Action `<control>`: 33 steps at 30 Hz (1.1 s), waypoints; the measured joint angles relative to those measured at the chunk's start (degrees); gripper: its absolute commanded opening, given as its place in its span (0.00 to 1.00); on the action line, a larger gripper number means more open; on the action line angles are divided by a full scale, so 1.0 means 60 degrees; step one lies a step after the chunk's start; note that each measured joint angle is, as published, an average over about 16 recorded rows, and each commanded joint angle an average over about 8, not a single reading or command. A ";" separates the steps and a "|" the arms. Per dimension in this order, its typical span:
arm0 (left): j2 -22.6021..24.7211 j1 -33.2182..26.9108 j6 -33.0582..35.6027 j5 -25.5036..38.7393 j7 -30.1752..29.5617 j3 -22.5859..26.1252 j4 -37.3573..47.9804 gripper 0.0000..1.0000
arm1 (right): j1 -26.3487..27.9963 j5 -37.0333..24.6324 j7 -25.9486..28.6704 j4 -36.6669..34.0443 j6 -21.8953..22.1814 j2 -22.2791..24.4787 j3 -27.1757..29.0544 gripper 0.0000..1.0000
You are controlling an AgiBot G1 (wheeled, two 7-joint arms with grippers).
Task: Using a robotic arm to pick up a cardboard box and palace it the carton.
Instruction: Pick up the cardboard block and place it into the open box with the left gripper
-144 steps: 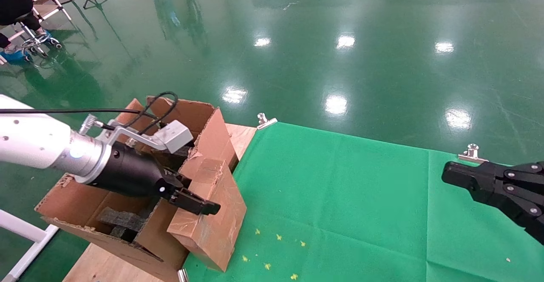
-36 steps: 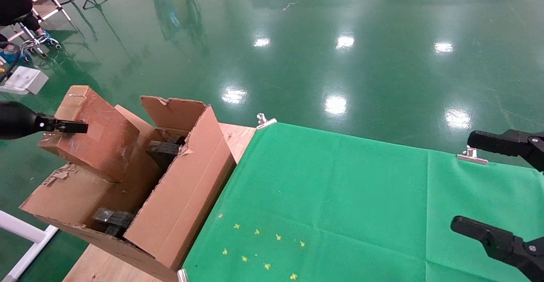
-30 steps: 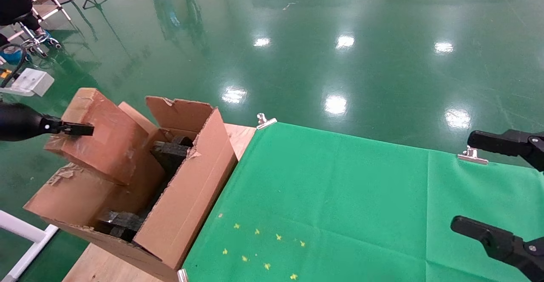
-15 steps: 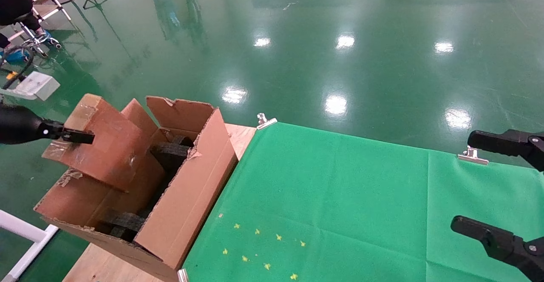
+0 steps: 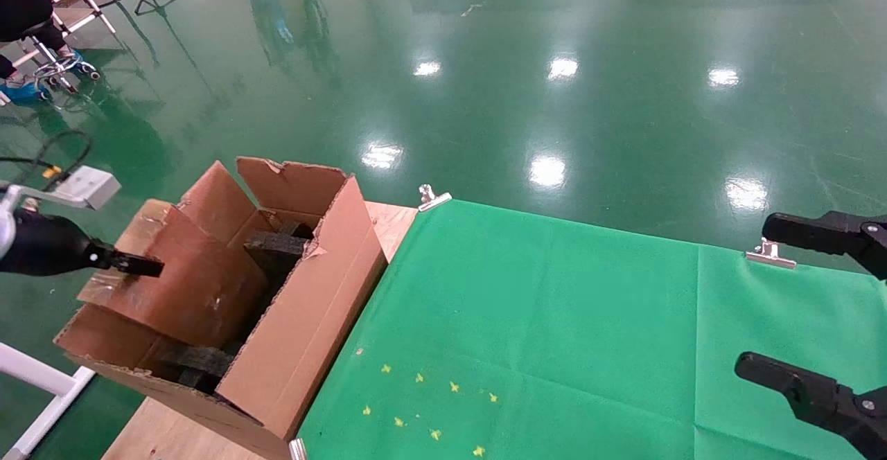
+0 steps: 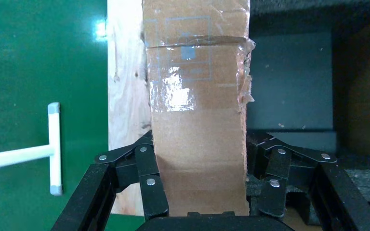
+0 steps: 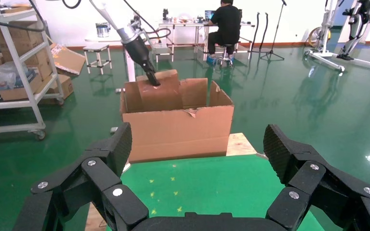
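Note:
My left gripper, on the white and silver arm with the silver module, is shut on the upper end of the small reddish-brown cardboard box. The box tilts and is partly inside the large brown carton, against its left side. In the left wrist view the fingers press both sides of the taped box. My right gripper is open and empty above the table's right edge. The right wrist view shows the carton with the box in it.
Black foam blocks lie inside the carton, another at its near end. A green cloth covers the table, held by metal clips. A white frame stands at the lower left. A person sits far left.
My left gripper has come down and slightly right, lowering the box from above the carton's left flap into the carton. The right gripper has not moved in the last second.

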 measured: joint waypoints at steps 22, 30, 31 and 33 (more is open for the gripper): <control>0.0639 0.1836 -0.1330 -0.0512 -0.0485 -0.0377 0.0138 0.00 | 0.0000 0.0000 0.0000 0.0000 0.0000 0.0000 0.0000 1.00; 0.0921 0.2509 -0.1847 -0.0692 -0.0714 -0.0509 0.0094 0.00 | 0.0000 0.0000 0.0000 0.0000 0.0000 0.0000 0.0000 1.00; 0.0955 0.2589 -0.1910 -0.0714 -0.0743 -0.0524 0.0087 0.00 | 0.0000 0.0000 0.0000 0.0000 0.0000 0.0000 0.0000 1.00; 0.1019 0.2742 -0.2032 -0.0755 -0.0800 -0.0555 0.0070 0.00 | 0.0000 0.0000 0.0000 0.0000 0.0000 0.0000 0.0000 1.00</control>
